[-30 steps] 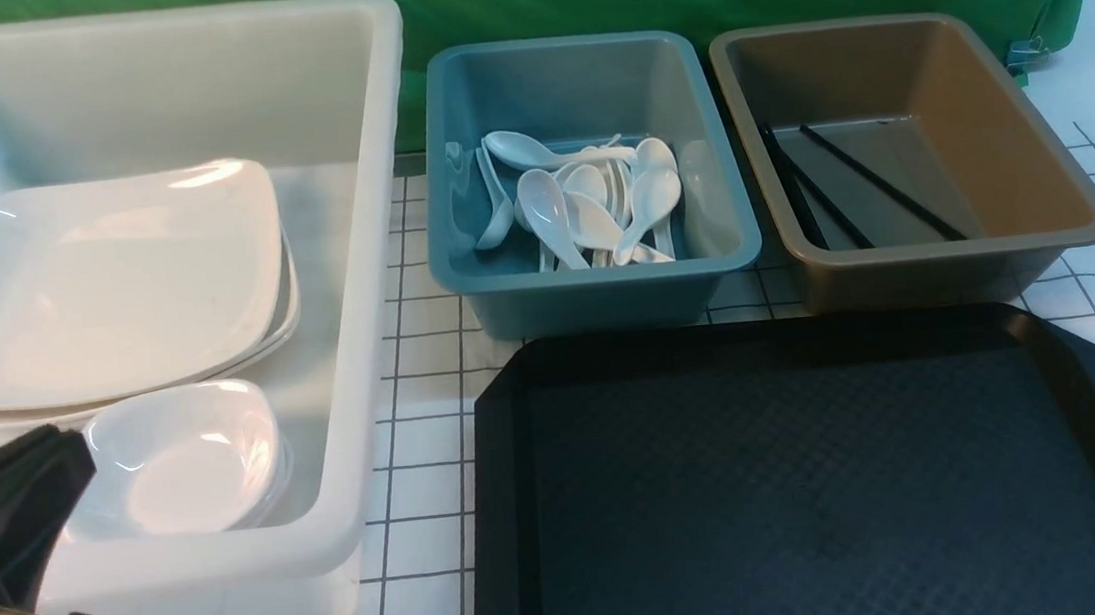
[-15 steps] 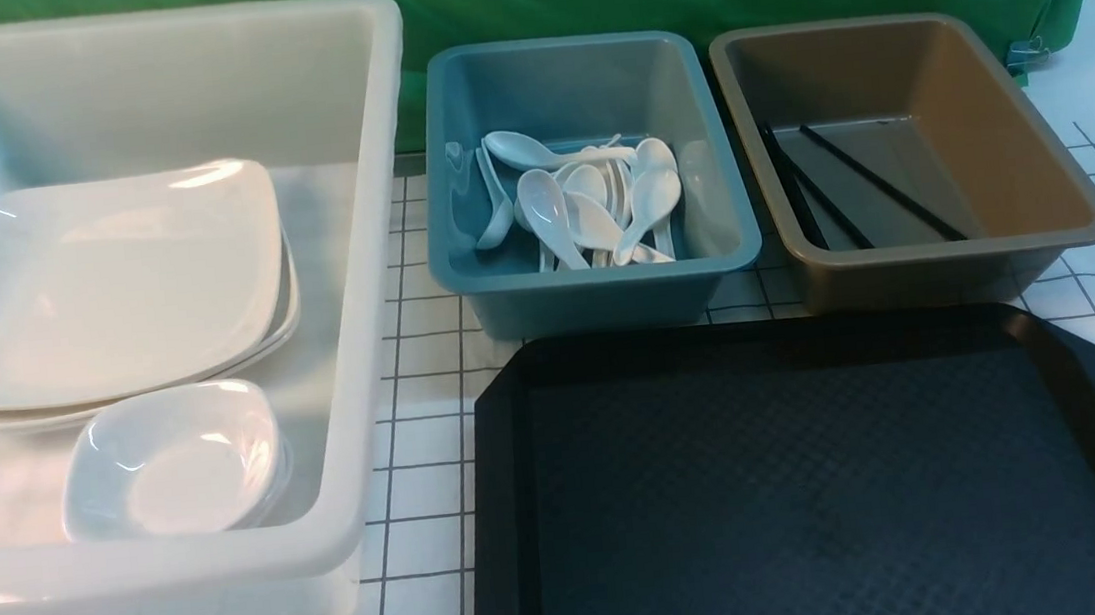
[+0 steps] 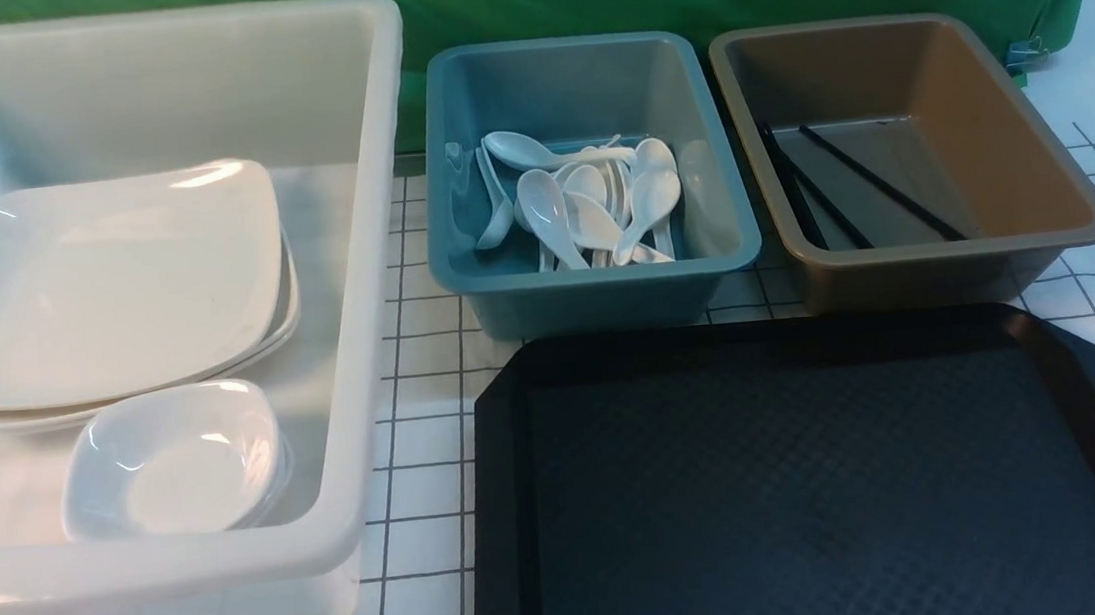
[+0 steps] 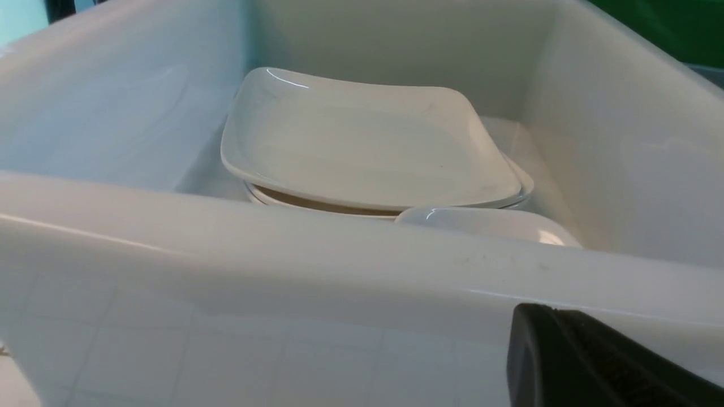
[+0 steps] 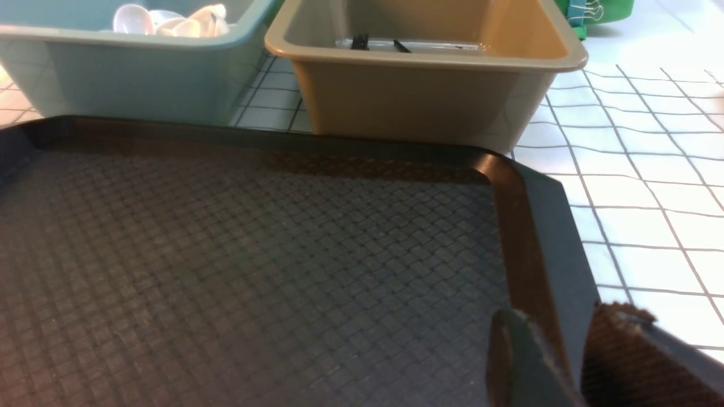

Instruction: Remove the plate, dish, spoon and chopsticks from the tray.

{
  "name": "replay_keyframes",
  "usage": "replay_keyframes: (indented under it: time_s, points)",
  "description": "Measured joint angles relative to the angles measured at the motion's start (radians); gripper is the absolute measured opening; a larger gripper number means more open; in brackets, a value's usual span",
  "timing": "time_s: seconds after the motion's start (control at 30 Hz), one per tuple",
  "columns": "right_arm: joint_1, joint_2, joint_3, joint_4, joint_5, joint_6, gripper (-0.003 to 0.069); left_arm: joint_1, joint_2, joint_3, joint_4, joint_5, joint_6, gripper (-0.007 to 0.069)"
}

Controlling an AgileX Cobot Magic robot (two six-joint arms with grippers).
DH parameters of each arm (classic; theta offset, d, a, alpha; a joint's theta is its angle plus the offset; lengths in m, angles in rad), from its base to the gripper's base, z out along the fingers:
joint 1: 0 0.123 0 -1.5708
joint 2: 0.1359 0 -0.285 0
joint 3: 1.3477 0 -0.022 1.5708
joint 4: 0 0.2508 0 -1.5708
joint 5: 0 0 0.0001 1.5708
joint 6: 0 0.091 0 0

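Four task items sit off the tray [image 3: 826,482], whose textured surface is bare. Plate [image 3: 103,285] and dish [image 3: 176,464] lie in the white tub [image 3: 373,264] at left: rigid, glossy, likely slippery and breakable; take hold at the raised rim. Spoons, the spoon [image 3: 548,212] among them, fill the teal tub [image 3: 595,283]; grip the thick handle. Chopsticks [image 3: 882,180] rest in the brown tub [image 3: 945,259]: thin, light, pinch at mid-length. Left tool [image 4: 594,362] is clenched and empty near the white tub; right tool [image 5: 557,356] stands parted over the tray's right rim, grasping nothing.
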Motion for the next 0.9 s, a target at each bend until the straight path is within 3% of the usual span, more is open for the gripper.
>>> replay_keyframes:
  time_s: [0.37, 0.9]
  points:
    - [0.000, 0.000, 0.000, 0.000, 0.000, 0.000, 0.0241, -0.051, 0.000, 0.000, -0.005, 0.002, 0.022, 0.0020]
    - [0.000, 0.000, 0.000, 0.000, 0.000, 0.000, 0.0241, -0.027, 0.000, 0.000, -0.010, 0.002, 0.024, 0.0020]
